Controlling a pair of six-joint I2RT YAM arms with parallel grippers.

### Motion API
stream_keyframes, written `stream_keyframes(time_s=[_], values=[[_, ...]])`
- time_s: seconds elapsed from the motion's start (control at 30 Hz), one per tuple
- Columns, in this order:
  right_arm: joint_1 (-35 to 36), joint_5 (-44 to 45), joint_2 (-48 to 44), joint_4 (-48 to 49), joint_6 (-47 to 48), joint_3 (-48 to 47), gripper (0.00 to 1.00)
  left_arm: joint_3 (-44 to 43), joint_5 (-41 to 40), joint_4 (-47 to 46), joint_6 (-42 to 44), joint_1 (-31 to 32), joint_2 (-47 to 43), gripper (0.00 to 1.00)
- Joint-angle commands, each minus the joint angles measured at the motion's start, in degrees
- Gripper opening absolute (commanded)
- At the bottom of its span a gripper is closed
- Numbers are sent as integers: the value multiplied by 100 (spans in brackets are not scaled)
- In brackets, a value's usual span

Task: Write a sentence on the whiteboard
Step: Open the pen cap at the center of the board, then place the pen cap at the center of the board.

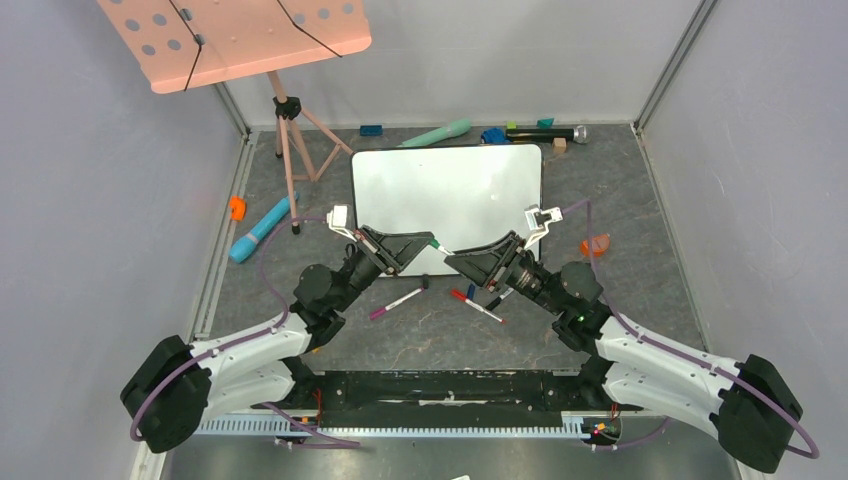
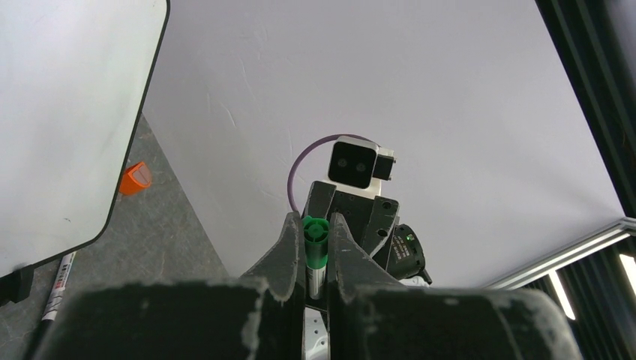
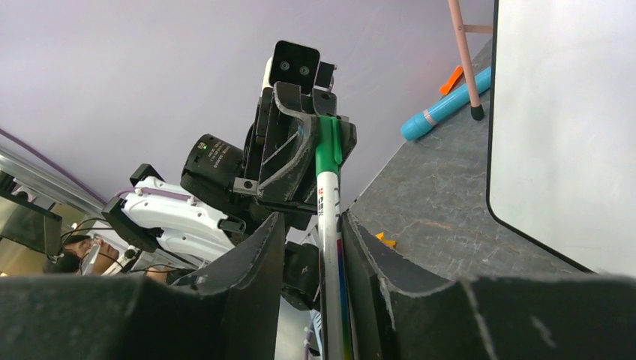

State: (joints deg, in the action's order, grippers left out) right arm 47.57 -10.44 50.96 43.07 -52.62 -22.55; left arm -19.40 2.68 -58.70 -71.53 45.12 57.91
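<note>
The whiteboard (image 1: 450, 195) lies flat on the grey table, and no sentence shows on its glossy face. Both arms meet over its near edge around one marker (image 1: 444, 249) with a green cap. My left gripper (image 1: 425, 242) is shut on the green cap (image 2: 316, 241), pinched between both fingers. My right gripper (image 1: 457, 262) stands around the white barrel (image 3: 328, 225); the barrel rests against one finger, with a gap to the other. The board's edge also shows in the left wrist view (image 2: 67, 112) and the right wrist view (image 3: 570, 112).
Loose markers lie near the board's front edge: a purple one (image 1: 397, 303), a red one (image 1: 478, 306). A pink music stand (image 1: 240, 35) on a tripod stands back left. A teal tube (image 1: 262, 228), orange bits (image 1: 237, 207) (image 1: 595, 244) and toys along the back wall (image 1: 438, 133) surround the board.
</note>
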Motion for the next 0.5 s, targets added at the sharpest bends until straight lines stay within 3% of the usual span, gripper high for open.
stream_keyframes(time_s=[0.0, 0.2, 0.47], values=[[-11, -20, -21, 202, -4, -163, 34, -45, -12, -232, 182, 23, -42, 2], [-14, -7, 27, 342, -60, -145, 23, -68, 79, -340, 129, 23, 72, 2], [-12, 76, -43, 462, -53, -74, 0, 57, -44, -489, 57, 23, 93, 2]])
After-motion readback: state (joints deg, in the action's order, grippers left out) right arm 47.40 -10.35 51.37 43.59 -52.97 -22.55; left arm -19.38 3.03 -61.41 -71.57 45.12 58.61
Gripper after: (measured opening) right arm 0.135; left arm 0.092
